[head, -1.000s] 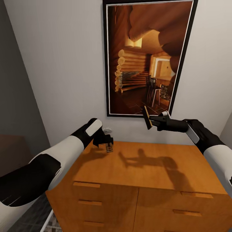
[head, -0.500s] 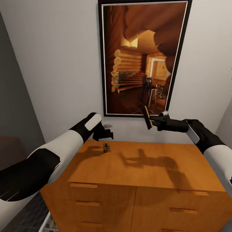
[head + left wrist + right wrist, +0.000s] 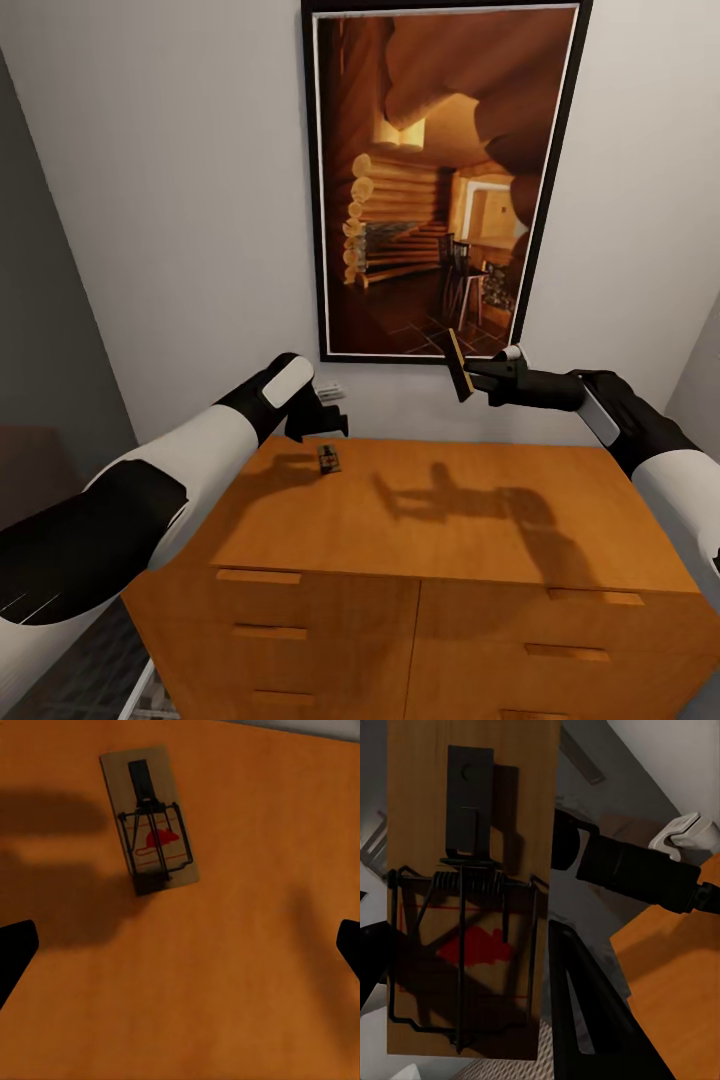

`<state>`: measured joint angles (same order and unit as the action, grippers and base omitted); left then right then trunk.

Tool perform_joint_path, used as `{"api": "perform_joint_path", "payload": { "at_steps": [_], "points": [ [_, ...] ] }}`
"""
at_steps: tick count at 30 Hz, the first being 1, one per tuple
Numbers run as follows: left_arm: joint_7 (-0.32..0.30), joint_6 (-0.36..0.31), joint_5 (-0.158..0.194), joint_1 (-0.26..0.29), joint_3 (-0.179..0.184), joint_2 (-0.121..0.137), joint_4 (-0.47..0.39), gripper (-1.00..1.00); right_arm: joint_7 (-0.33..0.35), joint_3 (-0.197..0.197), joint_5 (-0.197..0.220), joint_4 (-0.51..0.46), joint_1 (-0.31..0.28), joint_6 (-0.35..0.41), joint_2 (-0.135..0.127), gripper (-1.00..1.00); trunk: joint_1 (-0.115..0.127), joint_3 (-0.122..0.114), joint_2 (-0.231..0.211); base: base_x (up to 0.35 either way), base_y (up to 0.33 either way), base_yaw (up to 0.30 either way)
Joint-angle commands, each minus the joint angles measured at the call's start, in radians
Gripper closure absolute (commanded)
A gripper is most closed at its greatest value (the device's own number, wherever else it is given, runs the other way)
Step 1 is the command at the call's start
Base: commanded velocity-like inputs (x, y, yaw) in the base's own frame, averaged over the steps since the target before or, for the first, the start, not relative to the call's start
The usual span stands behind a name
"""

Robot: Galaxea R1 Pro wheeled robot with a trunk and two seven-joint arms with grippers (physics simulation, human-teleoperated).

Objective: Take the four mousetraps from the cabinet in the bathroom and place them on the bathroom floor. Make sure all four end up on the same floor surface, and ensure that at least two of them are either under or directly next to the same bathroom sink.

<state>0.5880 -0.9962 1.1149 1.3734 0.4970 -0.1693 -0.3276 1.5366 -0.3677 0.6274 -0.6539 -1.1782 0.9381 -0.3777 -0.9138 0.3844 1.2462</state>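
One mousetrap (image 3: 328, 460) lies flat on the orange-brown cabinet (image 3: 450, 520), near its back left corner. My left gripper (image 3: 322, 425) hovers just above and behind it, open and holding nothing. In the left wrist view the mousetrap (image 3: 150, 821) with its red mouse print lies beyond the gap, and the dark fingertips (image 3: 15, 952) stand far apart. My right gripper (image 3: 472, 376) is shut on a second mousetrap (image 3: 457, 365), held on edge in the air above the cabinet's back. That mousetrap (image 3: 472, 885) sits close before the right wrist camera.
A large framed picture (image 3: 440, 180) of a log cabin room hangs on the white wall behind the cabinet. Drawer fronts with slim handles (image 3: 265, 577) face me. A strip of patterned floor (image 3: 95, 670) shows at the lower left beside the cabinet.
My left gripper has lifted off the mousetrap on the cabinet top and drawn back a little. The right arm keeps its trap still. The head camera has shifted slightly.
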Motion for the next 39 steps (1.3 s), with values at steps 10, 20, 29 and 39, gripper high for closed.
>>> {"api": "perform_joint_path", "payload": {
  "at_steps": [10, 20, 29, 39],
  "points": [
    [0.013, 0.014, -0.017, 0.001, 0.007, 0.002, 0.015, -1.0, 0.005, -0.005, 0.005, 0.0, -0.001, 0.017, -0.001, 1.0, -0.015, 0.014, 0.029, 0.0, 0.0, 0.0],
    [0.017, 0.052, -0.11, 0.001, 0.004, 0.0, 0.022, -1.0, 0.005, -0.005, 0.005, 0.0, -0.001, 0.018, -0.001, 1.0, -0.054, 0.045, 0.099, 0.0, 0.0, 0.0],
    [0.017, 0.06, -0.123, 0.001, 0.003, -0.001, 0.022, -1.0, 0.005, -0.004, 0.005, 0.0, -0.001, 0.018, -0.001, 1.0, -0.088, 0.073, 0.162, 0.0, 0.0, 0.0],
    [0.012, 0.06, -0.118, 0.001, 0.002, -0.001, 0.02, -1.0, 0.005, -0.004, 0.005, 0.0, -0.001, 0.018, -0.002, 1.0, -0.119, 0.098, 0.218, 0.0, 0.0, 0.0]
  ]
}}
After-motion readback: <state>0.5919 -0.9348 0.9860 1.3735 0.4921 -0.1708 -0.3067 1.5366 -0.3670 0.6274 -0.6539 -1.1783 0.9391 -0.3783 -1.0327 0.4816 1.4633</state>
